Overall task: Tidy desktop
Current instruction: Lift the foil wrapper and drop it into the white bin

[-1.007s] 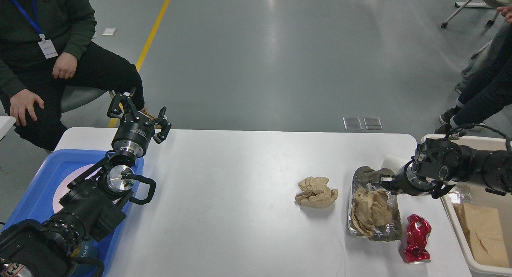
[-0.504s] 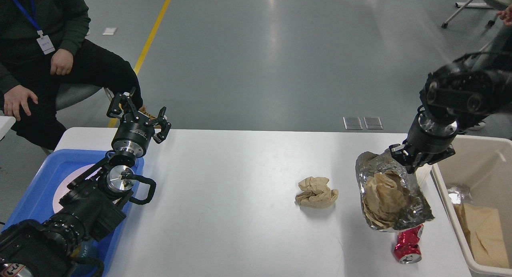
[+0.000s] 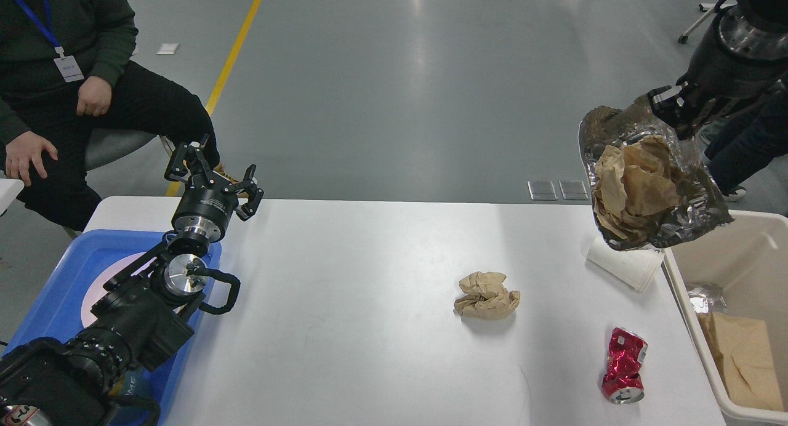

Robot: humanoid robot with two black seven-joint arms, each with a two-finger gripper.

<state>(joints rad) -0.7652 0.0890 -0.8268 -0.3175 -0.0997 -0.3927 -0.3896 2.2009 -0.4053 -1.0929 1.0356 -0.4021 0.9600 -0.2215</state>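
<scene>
The desktop [image 3: 345, 303] is seen as a wide white top with rounded corners, filling the lower middle of the head view; it is stiff, smooth and fixed, so nothing is to be gripped on it, only the litter lying on it.

The right gripper [image 3: 677, 109] is raised high over the desk's far right corner, jaws clenched on the top edge of a crumpled foil wrapper [image 3: 695, 204] with brown paper [image 3: 634, 183] bundled inside. The wrapper hangs clear of the desk, partly over the near wall of the beige bin [image 3: 680, 290] that stands against the right edge. It is judged light, floppy and slippery; the paper could slide out if it is tilted.

The left gripper [image 3: 212, 167] is held above the far left corner, fingers spread and empty, over the blue tray [image 3: 55, 290] at the left edge.

Still on the desk:
- Brown paper ball [image 3: 486, 297], right of centre; soft and light, best pinched across the middle.
- Crushed red can [image 3: 625, 367], near the near right corner; light, dented, slick, best taken across its flattened waist.
- White paper cup [image 3: 625, 266] lying on its side by the right edge, just beside the bin; easily squashed.

Tidying is judged partly done.
</scene>
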